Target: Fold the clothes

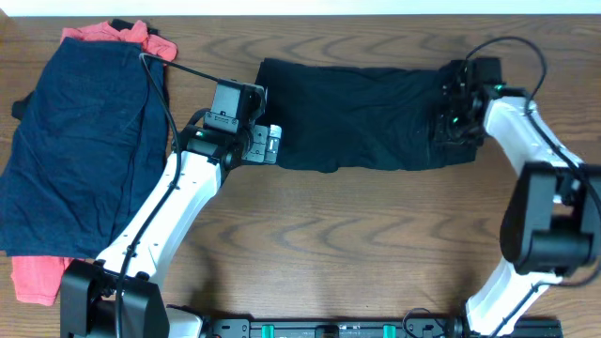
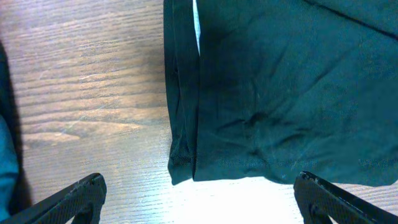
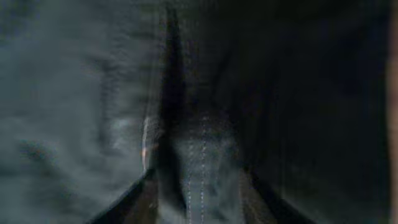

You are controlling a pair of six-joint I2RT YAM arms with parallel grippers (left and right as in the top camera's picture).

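The black shorts (image 1: 357, 113) lie folded in a long strip across the far middle of the table. My left gripper (image 1: 269, 145) is open and empty at the strip's left end. In the left wrist view the fingers (image 2: 199, 200) are spread wide just short of the shorts' folded edge (image 2: 186, 124), over bare wood. My right gripper (image 1: 454, 120) is down on the strip's right end. In the blurred right wrist view its fingers (image 3: 199, 199) are letting go of a stitched fold of the black shorts (image 3: 74, 93).
Navy shorts (image 1: 75, 141) lie spread at the left of the table on top of a coral-red piece (image 1: 94, 36), which shows at the far end and the near left corner. A black cable (image 1: 188, 70) runs over the navy shorts to the left arm.
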